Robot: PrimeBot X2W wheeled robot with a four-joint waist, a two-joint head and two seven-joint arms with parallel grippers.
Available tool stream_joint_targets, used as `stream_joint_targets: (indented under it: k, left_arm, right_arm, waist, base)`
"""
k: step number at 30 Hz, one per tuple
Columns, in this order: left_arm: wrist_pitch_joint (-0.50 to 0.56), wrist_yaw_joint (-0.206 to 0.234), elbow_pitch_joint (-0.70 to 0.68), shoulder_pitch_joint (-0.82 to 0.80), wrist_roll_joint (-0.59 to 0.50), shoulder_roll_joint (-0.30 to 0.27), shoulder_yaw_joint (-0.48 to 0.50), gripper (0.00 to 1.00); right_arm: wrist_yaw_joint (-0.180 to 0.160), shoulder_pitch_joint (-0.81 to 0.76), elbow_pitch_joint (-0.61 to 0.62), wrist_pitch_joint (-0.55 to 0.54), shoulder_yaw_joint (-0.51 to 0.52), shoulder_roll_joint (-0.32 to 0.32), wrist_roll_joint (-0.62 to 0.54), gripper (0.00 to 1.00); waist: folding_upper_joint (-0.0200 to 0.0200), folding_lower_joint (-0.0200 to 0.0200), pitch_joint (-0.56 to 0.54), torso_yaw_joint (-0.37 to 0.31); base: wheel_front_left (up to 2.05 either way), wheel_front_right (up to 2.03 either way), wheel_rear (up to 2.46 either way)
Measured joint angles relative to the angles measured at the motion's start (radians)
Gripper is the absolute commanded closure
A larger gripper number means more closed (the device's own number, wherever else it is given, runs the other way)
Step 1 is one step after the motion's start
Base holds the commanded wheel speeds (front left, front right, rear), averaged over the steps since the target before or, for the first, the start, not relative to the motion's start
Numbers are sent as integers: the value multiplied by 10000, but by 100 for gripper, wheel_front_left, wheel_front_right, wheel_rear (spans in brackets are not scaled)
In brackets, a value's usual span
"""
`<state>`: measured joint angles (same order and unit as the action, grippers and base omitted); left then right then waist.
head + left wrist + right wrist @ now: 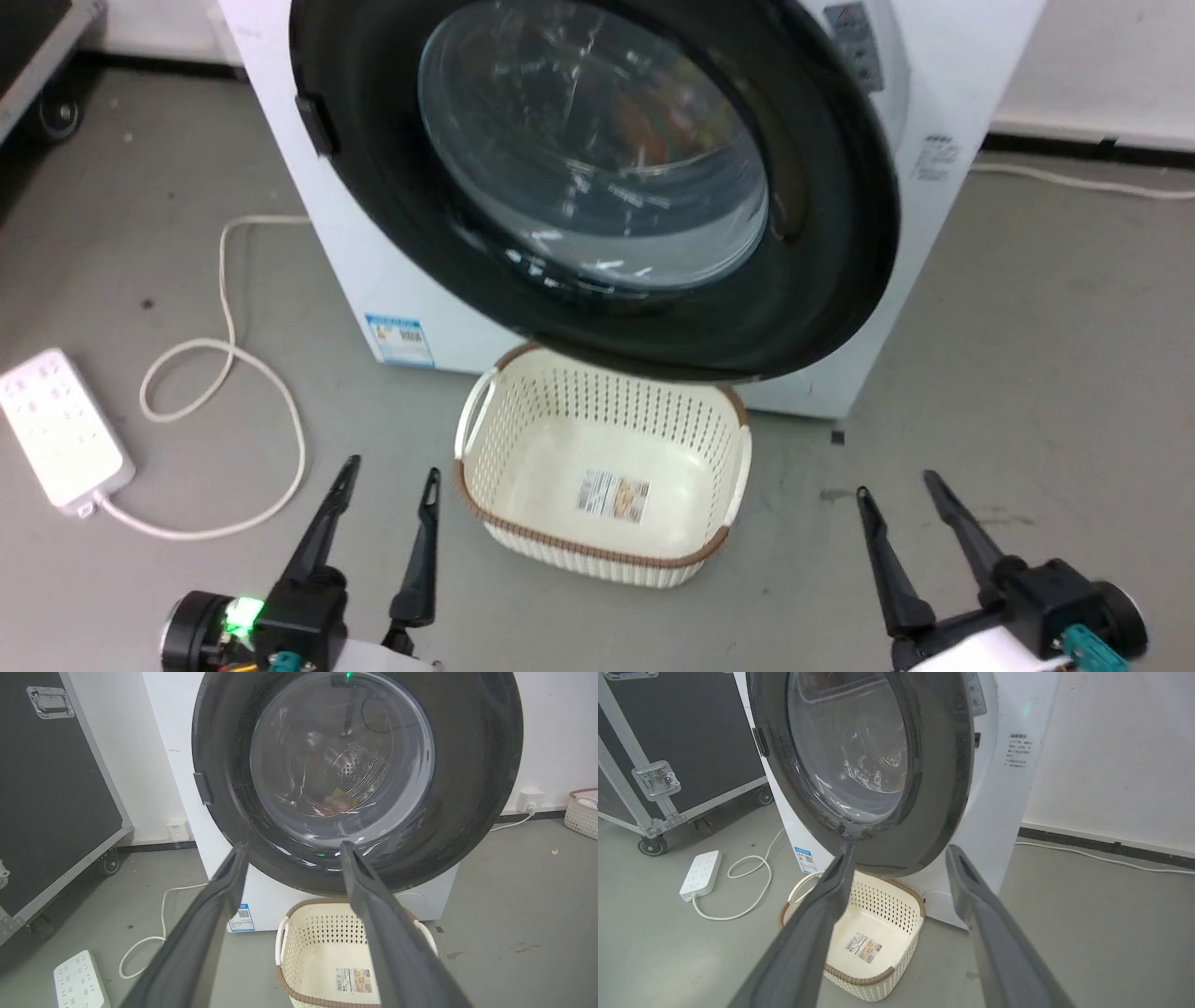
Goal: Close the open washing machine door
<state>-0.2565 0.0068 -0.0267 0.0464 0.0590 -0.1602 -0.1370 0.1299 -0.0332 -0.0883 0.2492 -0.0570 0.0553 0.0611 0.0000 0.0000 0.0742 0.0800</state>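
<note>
The washing machine is a white box standing on the grey floor. The washing machine door, a glossy black ring round a clear glass bowl, covers most of its front. In the right wrist view the door stands at an angle to the white front, joined at its right side, with its left edge and latch swung out. My left gripper is open low on the left, well short of the door. My right gripper is open low on the right, also apart from it. Nothing is between either pair of fingers.
A cream perforated basket sits on the floor under the door's lower edge, between my two grippers. A white power strip and its looped cable lie at the left. A black wheeled flight case stands left of the machine.
</note>
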Motion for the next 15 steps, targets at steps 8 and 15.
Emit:
stream_joint_targets:
  k: [8,15]
  left_arm:
    - [0,-144,198,-548,19,424,-238,0]
    - [0,-276,477,-1334,-4,677,-527,0]
  right_arm:
    - [2,1658,96,-401,-805,1185,355,100]
    - [2,4214,-531,-1197,-1567,2698,1304,100]
  waist:
    - [0,1,1091,372]
    - [0,2,2292,789]
  base:
    - [0,0,0]
    - [0,0,0]
